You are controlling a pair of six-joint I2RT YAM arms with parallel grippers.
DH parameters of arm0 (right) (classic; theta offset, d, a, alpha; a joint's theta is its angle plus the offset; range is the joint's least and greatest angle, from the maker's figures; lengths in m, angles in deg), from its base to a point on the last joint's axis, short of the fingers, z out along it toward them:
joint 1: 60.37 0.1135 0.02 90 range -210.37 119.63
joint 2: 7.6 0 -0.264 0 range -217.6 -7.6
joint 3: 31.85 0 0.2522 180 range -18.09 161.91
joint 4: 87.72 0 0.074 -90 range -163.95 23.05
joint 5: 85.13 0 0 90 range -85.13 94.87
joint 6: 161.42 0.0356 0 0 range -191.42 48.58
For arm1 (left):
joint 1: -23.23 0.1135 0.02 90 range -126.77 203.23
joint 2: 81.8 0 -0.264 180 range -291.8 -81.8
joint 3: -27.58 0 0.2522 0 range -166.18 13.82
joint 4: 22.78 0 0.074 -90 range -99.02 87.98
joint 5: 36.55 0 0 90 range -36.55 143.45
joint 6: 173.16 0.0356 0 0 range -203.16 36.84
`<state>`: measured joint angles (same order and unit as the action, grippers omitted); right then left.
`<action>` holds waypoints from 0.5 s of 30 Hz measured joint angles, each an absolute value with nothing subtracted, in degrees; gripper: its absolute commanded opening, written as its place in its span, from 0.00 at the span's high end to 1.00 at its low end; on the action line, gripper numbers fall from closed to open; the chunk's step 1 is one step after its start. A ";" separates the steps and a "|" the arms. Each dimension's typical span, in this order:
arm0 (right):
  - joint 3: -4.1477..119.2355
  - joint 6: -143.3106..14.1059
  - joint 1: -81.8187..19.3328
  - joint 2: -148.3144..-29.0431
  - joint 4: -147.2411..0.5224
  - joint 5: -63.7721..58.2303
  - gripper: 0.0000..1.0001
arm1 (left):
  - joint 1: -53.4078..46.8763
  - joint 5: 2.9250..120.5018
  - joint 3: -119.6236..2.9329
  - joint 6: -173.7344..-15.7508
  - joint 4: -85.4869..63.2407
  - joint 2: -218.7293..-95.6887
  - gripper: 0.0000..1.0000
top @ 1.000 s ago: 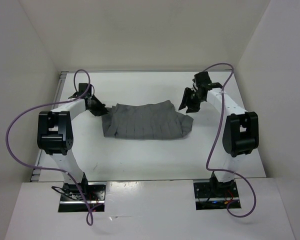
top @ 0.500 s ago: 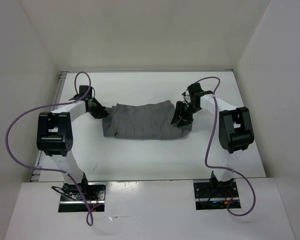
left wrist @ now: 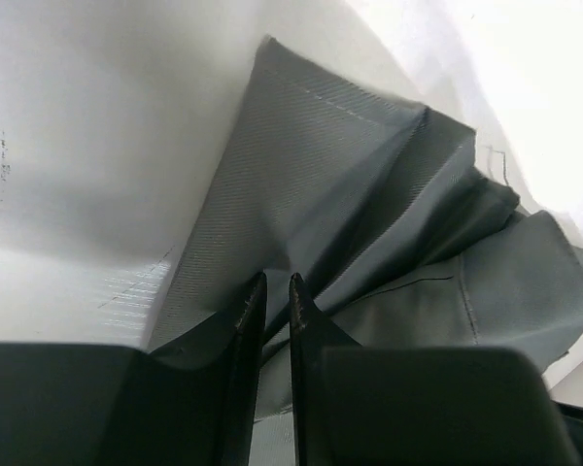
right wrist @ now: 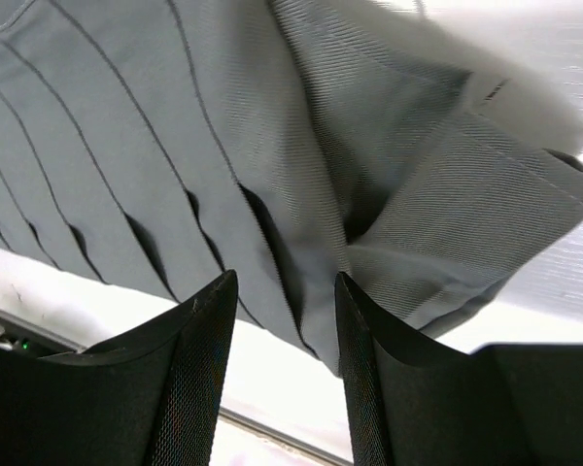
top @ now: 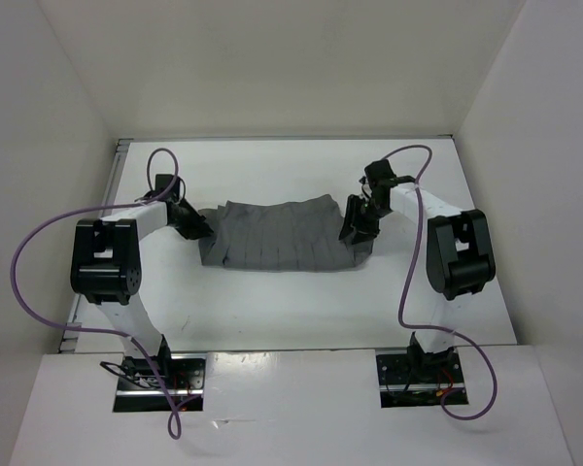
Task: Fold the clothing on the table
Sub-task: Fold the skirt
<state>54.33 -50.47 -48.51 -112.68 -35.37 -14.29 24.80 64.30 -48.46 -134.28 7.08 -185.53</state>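
Observation:
The clothing (top: 282, 238), a grey pleated garment, lies spread across the middle of the white table (top: 272, 311). My left gripper (top: 202, 230) is at its left end, and the left wrist view shows the narrow jaws of the left gripper (left wrist: 277, 282) nearly shut just over the clothing (left wrist: 369, 165). My right gripper (top: 355, 233) hangs low over the garment's right end. In the right wrist view the right gripper (right wrist: 285, 282) stands open, with the pleated clothing (right wrist: 175, 126) and its rumpled corner just beyond the fingertips.
White walls (top: 58, 116) close the table in on the left, back and right. Purple cables (top: 39, 243) loop off both arms. The arm bases (top: 160, 374) sit at the near edge. Bare tabletop lies in front of and behind the garment.
My right arm has swung in from the back right and come down onto the garment's right end, its jaws narrowing slightly. The left gripper has stayed nearly shut, shifting only a little.

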 measured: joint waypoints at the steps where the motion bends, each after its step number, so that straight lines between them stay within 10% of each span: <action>1: 54.35 -50.40 -48.51 -112.61 -35.39 -13.70 0.50 | 24.82 64.46 -48.17 -134.28 6.97 -185.52 0.78; 11: 54.38 -49.94 -48.51 -113.83 -35.89 -15.10 0.55 | 24.80 65.38 -47.67 -134.30 6.31 -185.52 0.78; 15: 54.38 -49.94 -48.51 -114.05 -36.77 -19.64 0.92 | 24.80 65.46 -47.67 -134.30 6.29 -185.52 0.79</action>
<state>54.38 -49.94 -48.51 -114.05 -36.77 -19.64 24.80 65.46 -47.67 -134.30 6.29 -185.53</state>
